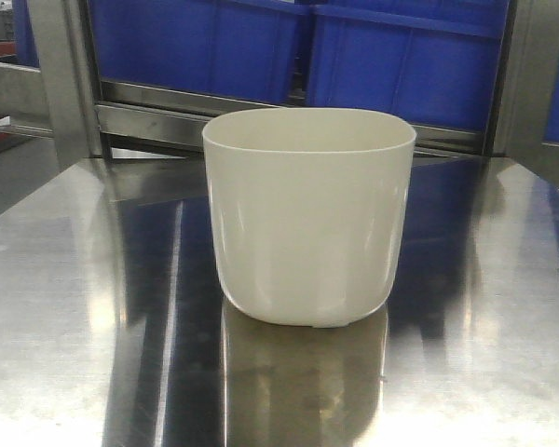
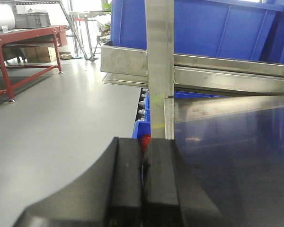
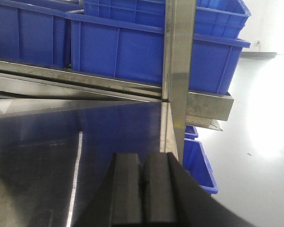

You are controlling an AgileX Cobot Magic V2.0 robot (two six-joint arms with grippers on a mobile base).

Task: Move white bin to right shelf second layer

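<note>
Glossy white bin (image 1: 307, 223), upright, open-topped, mid steel tabletop (image 1: 65, 298)

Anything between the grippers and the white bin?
Nothing visible. The white bin stands alone on the steel tabletop; from the right gripper only bare steel leads to its edge. The left gripper has no view of the bin.

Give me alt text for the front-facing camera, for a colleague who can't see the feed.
A glossy cream-white bin stands upright at the middle of a mirror-like steel tabletop, nothing else on the surface around it. Behind it, blue crates sit on a steel rack.
</note>
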